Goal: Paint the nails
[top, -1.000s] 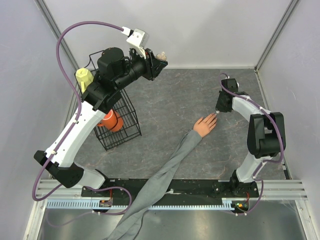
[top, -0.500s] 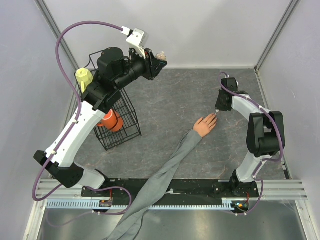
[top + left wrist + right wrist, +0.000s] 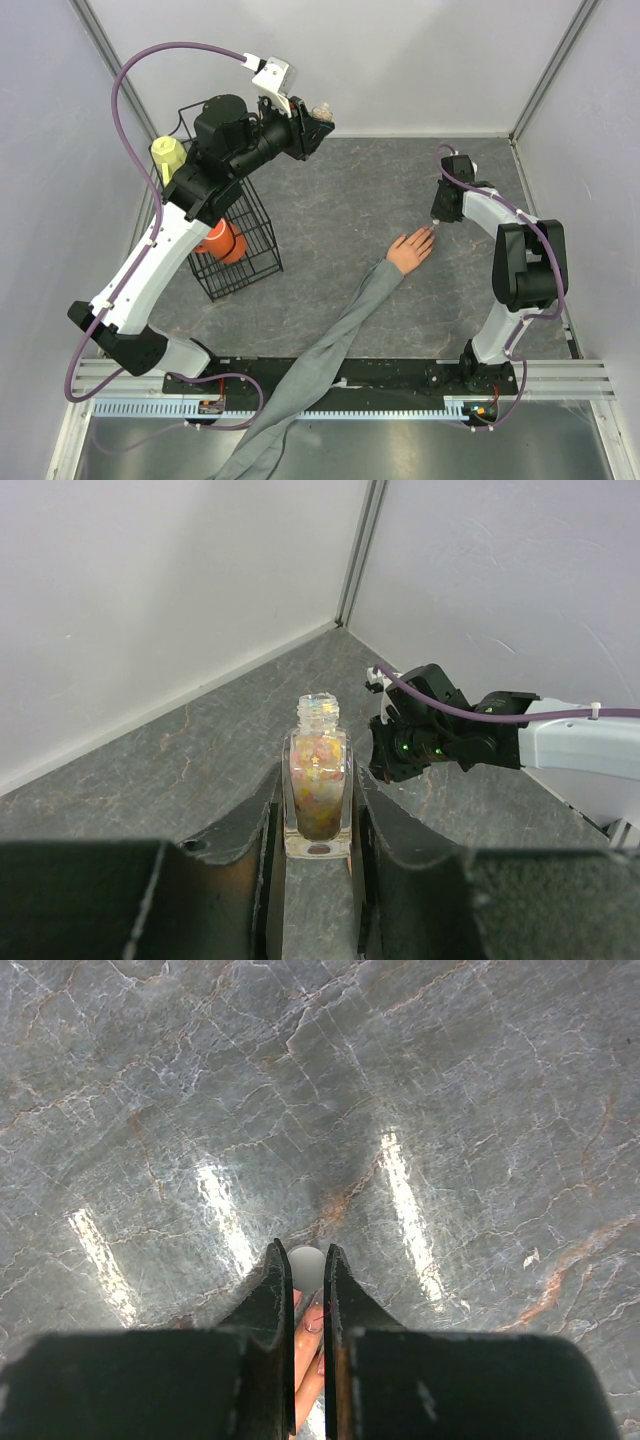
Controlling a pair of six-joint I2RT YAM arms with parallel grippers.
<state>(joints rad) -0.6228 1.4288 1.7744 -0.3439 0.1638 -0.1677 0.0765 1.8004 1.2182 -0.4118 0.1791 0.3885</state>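
Observation:
A peach mannequin hand (image 3: 409,250) with a long grey sleeve (image 3: 340,335) lies on the grey mat, fingers pointing to the back right. My right gripper (image 3: 435,220) hovers right at the fingertips, shut on a small grey round brush cap (image 3: 307,1266). In the right wrist view the gripper (image 3: 306,1258) stands directly over the mannequin fingers (image 3: 306,1345), and one nail (image 3: 315,1321) shows reddish streaks. My left gripper (image 3: 322,118) is raised at the back and shut on an uncapped glass polish bottle (image 3: 318,765) with glittery, multicoloured contents.
A black wire basket (image 3: 240,262) stands at the left under my left arm, with an orange object (image 3: 222,241) inside and a yellow item (image 3: 168,156) at its top. Grey walls close the back and sides.
My right gripper has shifted very slightly toward the back by the fingertips. The left arm and bottle have not moved.

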